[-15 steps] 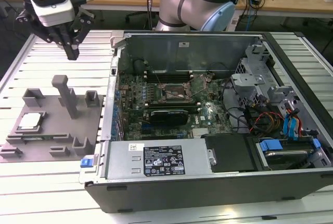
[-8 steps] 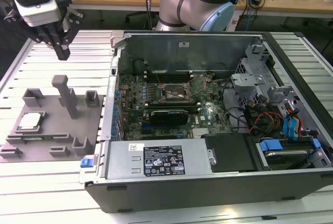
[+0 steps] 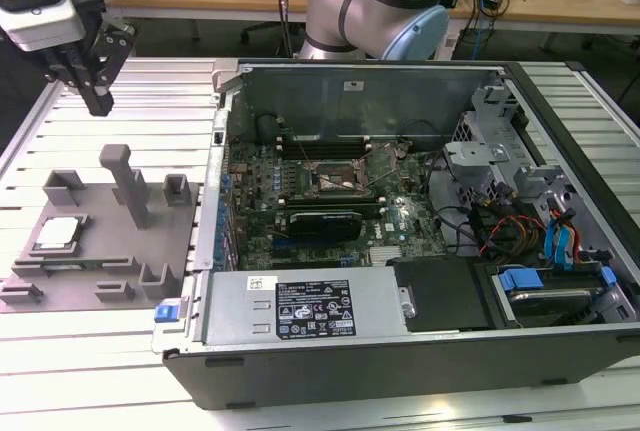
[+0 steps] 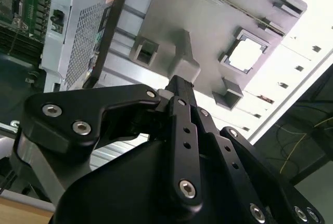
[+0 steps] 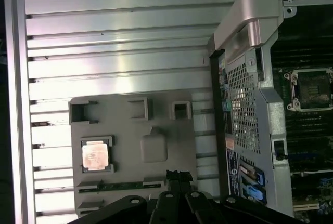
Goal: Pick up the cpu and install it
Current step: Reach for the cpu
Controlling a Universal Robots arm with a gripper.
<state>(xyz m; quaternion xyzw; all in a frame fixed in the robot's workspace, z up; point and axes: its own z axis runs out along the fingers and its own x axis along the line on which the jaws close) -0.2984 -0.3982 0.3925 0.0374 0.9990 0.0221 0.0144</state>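
The cpu (image 3: 58,233) is a small pale square chip lying flat in a recess of the grey fixture plate (image 3: 110,251), at the exterior view's left. Both wrist views show the cpu (image 4: 245,55) (image 5: 95,156) in that recess. My gripper (image 3: 100,105) hangs high above the plate's far side, well clear of the chip. Its black fingers (image 4: 179,109) are pressed together, shut on nothing, and the gripper (image 5: 174,174) points down toward the plate beside a tall grey post (image 3: 128,183). The dark socket frame (image 3: 335,179) sits open on the motherboard inside the computer case.
The open computer case (image 3: 420,351) fills the middle and right of the slatted metal table (image 3: 130,351), with cables, drive bays and a power supply (image 3: 305,306) inside. Grey fixture blocks (image 3: 176,189) stand up from the plate. The arm's base (image 3: 375,11) stands behind the case.
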